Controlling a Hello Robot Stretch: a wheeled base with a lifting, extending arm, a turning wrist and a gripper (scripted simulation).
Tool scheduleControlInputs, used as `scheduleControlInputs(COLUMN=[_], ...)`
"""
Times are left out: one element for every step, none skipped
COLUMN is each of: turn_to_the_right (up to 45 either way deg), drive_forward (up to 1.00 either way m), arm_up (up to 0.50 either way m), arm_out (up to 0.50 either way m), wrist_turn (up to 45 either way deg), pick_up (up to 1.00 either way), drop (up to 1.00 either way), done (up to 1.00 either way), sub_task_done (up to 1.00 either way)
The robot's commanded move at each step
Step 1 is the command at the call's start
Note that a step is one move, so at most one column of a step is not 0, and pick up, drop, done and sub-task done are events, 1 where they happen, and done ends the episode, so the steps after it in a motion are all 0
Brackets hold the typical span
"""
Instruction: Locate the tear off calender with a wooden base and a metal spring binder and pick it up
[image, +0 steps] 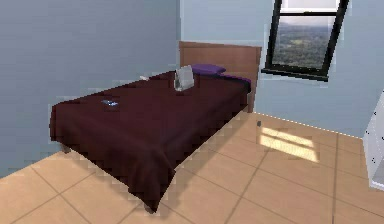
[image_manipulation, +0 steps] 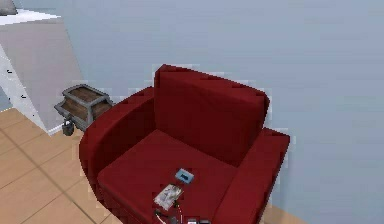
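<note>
**Likely calendar on the armchair seat, close to the end effector**

Forward view: a bed is carrying a grey laptop and a small dark thing, neither shaped like a calendar.

Arm side view: 2 small things are lying on the red armchair seat: a small blue block and a white-grey thing down-left of it. Which is the calendar is too small to tell. What seems to be the end effector is sitting at the bottom edge, just right of the white-grey thing, with the block farther out. I cannot tell whether it is holding anything.

Bed with laptop, pillow
</note>
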Motion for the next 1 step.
scheduleControlInputs(turn_to_the_right=[0.0], drive_forward=[0.0], arm_up=[0.0], arm_out=[0.0], wrist_turn=[0.0], pick_up=[1.0], drop=[0.0], done=[0.0], sub_task_done=[0.0])
